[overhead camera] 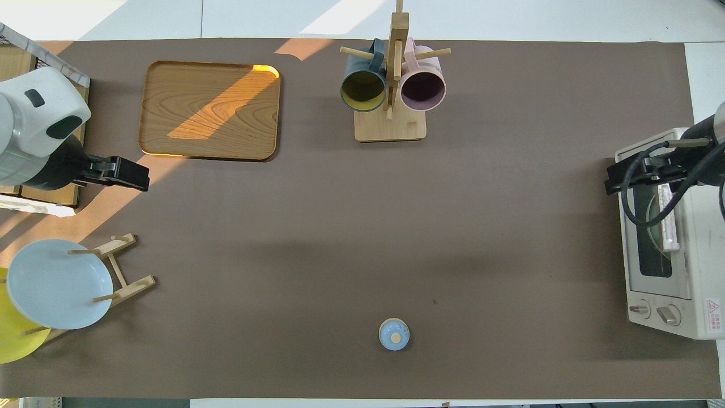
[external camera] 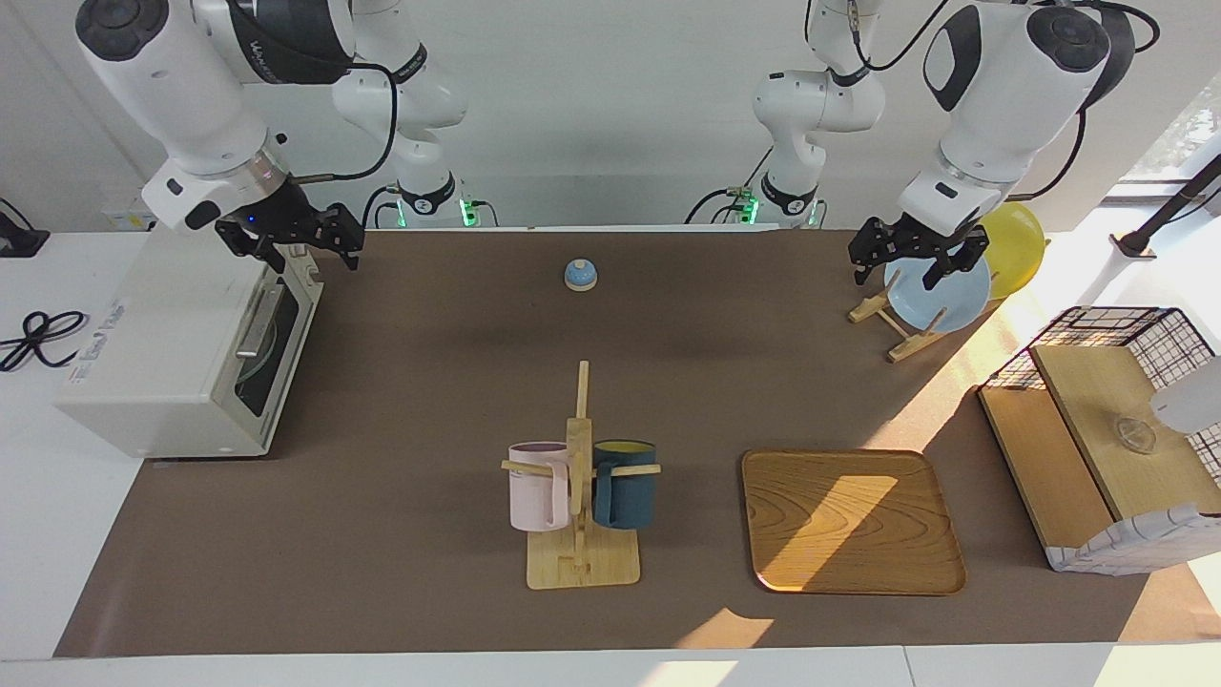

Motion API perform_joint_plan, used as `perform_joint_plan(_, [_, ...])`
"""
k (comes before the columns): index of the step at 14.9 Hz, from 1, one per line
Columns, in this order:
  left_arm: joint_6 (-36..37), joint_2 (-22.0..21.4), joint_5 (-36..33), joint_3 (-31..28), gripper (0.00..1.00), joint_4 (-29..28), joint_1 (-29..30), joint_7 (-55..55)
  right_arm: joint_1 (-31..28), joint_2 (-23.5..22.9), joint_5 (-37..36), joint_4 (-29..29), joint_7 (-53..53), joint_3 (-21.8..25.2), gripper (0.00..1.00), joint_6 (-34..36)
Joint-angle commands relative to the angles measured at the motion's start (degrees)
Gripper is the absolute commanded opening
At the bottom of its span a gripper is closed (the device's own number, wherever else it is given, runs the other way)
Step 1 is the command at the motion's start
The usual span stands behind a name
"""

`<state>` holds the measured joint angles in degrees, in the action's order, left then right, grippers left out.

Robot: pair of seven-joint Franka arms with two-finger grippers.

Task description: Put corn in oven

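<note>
- Oven (external camera: 162,363), boxy and off-white, with a dark glass drop-down door (external camera: 262,353) and a metal bar handle (external camera: 256,320), stands at the right arm's end of the brown surface (external camera: 429,382). The door is shut.
- My right claw (external camera: 296,250) hangs just above the oven's upper front corner, the one farthest from my bases. Its jaws are wide and it carries nothing.
- A small round blue bell (external camera: 580,275) sits mid-surface, close to my bases.
- A wooden mug rack (external camera: 578,448) stands farther out. A pink mug (external camera: 539,487) and a dark blue mug (external camera: 625,487) hang on it.
- A flat oblong wooden tray (external camera: 849,520) lies beside the rack, toward the left arm's end. It is bare.
- My left claw (external camera: 911,262) waits in the air by the pale blue plate (external camera: 940,296) and the round yellow plate (external camera: 1016,248) on their wooden stand. It is wide and holds nothing.
- A wire-and-wood basket (external camera: 1097,334) closes off the left arm's end.
- The corn is nowhere that I can see: not on the surface, the tray or in either claw. So I cannot tell which way it lies from me or how its long axis runs.
- Something pale shows dimly through the oven glass, but I cannot tell what it is.
- My guess is that the cob either sits inside the shut oven or is out of sight. Of my two claws, the right is much the nearer to the door handle.
</note>
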<state>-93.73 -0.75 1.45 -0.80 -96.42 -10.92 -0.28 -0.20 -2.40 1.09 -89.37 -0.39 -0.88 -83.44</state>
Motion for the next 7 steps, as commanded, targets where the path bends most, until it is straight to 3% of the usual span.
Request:
perform_joint_plan(1, [-0.49,-0.48,-1.1,-0.08,1.0,-0.35,-0.07,0.19,0.03,-1.03,-0.56,1.13,-1.28,0.7,1.0,0.47])
perform_joint_plan(7, [-0.49,-0.48,-1.1,-0.17,1.0,-0.35,-0.07,0.19,-0.15,0.11,-0.56,-0.45,-1.1,0.79,1.0,1.09])
